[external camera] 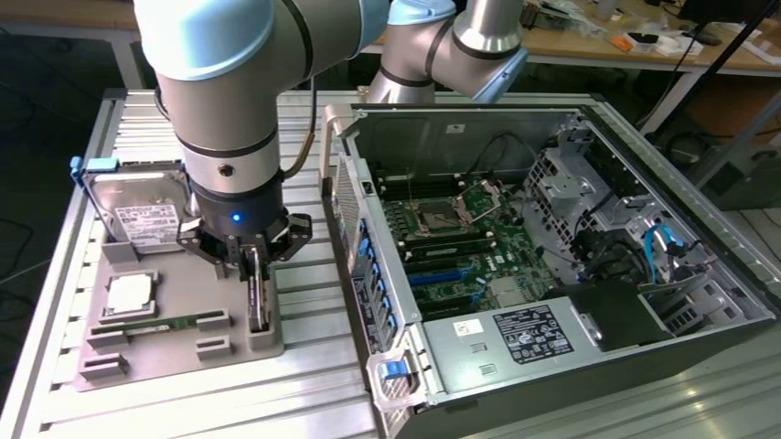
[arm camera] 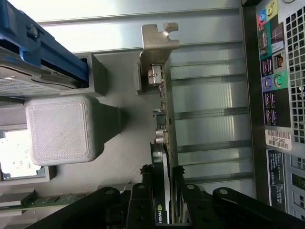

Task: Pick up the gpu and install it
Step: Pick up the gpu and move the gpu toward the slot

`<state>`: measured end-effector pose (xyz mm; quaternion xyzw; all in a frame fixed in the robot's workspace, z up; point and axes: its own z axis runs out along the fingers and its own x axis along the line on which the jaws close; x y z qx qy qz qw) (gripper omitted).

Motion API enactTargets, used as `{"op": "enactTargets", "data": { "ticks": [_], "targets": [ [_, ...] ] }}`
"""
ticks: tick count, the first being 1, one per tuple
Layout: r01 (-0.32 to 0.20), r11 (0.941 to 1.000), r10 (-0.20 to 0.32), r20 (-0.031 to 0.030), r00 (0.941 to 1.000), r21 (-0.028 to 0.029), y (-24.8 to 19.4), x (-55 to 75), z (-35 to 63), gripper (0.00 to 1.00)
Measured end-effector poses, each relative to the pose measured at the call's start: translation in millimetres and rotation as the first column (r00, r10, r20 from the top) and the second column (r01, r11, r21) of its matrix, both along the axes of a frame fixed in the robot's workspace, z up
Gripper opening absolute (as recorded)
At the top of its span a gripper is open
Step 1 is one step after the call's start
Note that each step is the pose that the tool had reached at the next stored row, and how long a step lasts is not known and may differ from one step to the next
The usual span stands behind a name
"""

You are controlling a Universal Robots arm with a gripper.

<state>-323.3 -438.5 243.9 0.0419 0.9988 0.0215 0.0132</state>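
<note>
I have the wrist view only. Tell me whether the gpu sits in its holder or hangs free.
Observer: The gpu sits on edge in a slot of the gray tray, and the gripper is opening around it from above.
Operator: Give me the case's state.
Observer: The computer case lies open on its side with the motherboard facing up, on the exterior view's right of the tray.
Operator: Report what else the tray holds.
Observer: A memory stick stands on edge on the exterior view's left of the gpu, and a hard drive stands farther back.
</note>
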Motion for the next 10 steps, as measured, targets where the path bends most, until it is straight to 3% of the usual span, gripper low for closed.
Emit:
{"op": "enactTargets", "data": {
  "ticks": [10],
  "targets": [
    [0.000, 1.0000, 0.000, 0.0000, 1.0000, 0.0000, 0.0, 0.0, 0.0, 0.27]
  ]
}}
